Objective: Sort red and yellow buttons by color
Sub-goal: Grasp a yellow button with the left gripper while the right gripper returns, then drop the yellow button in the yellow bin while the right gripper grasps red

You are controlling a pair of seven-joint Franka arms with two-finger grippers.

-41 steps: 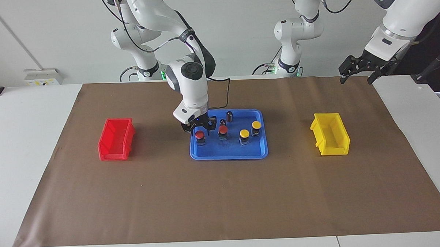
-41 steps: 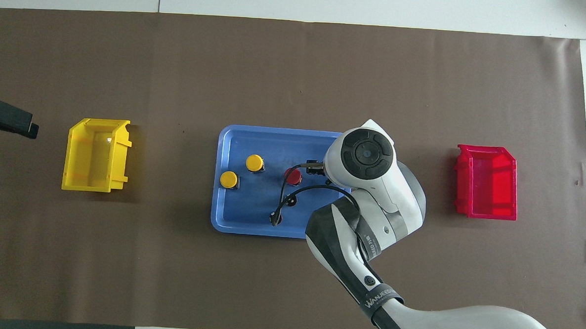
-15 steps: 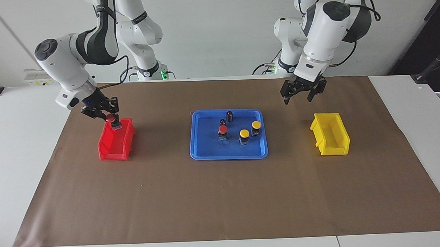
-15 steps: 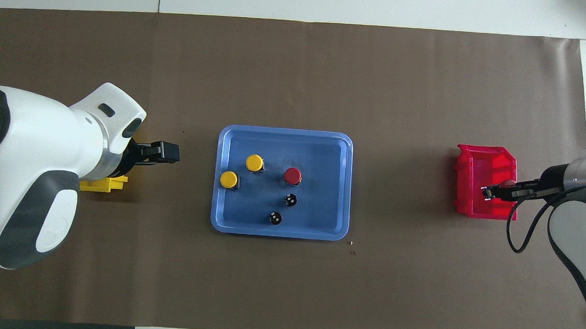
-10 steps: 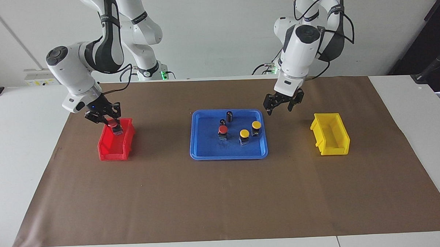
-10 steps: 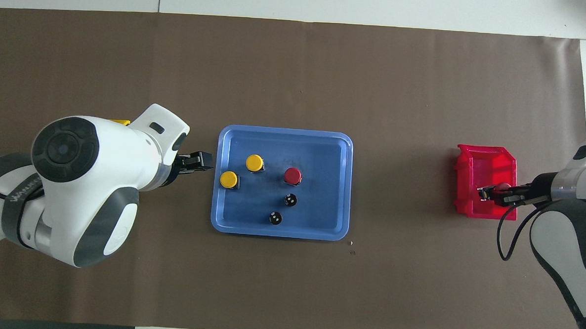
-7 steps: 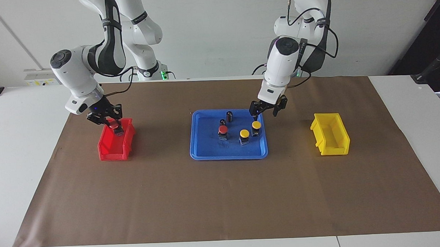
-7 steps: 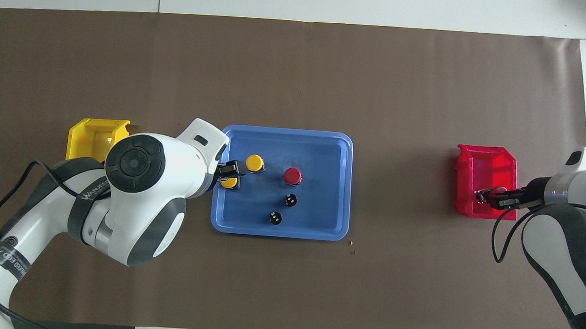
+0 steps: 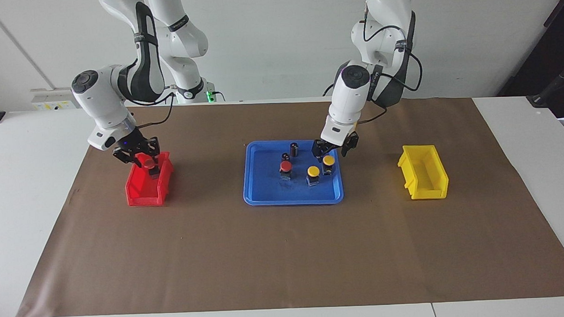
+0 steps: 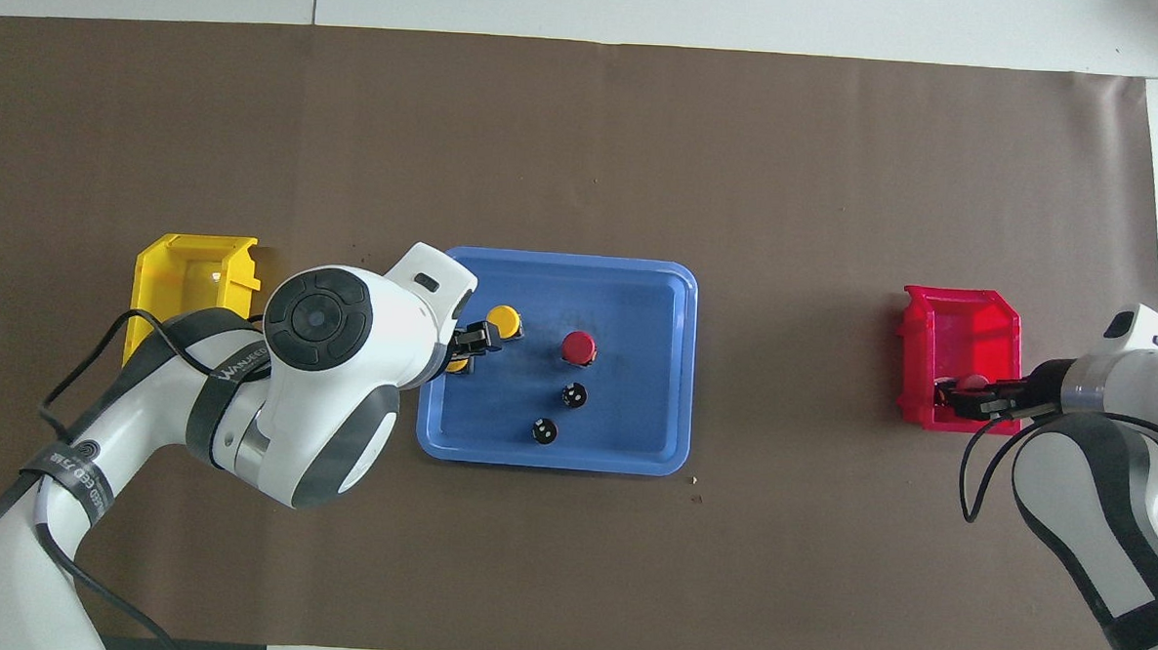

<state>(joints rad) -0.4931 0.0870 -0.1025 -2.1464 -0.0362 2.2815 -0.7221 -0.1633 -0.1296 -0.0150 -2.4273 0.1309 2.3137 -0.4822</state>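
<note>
On the blue tray (image 9: 293,201) stand one red button (image 9: 286,166) and two yellow buttons. My left gripper (image 9: 330,152) hangs open just above the yellow button (image 9: 328,160) that is nearer to the robots. In the overhead view the left gripper (image 10: 475,345) covers most of that button. The other yellow button (image 9: 313,171) stands free beside it. My right gripper (image 9: 141,158) is over the red bin (image 9: 145,191), at the end nearer to the robots. A second red button (image 9: 147,162) is in the bin, let go by its opening fingers.
Two dark capless cylinders (image 9: 294,148) (image 9: 285,156) stand in the tray, nearer to the robots than the buttons. A yellow bin (image 9: 423,172) sits on the brown mat toward the left arm's end.
The left arm swung from beside the yellow bin to the tray and came down over a yellow button. The right gripper went from over the tray to over the red bin with the red button.
</note>
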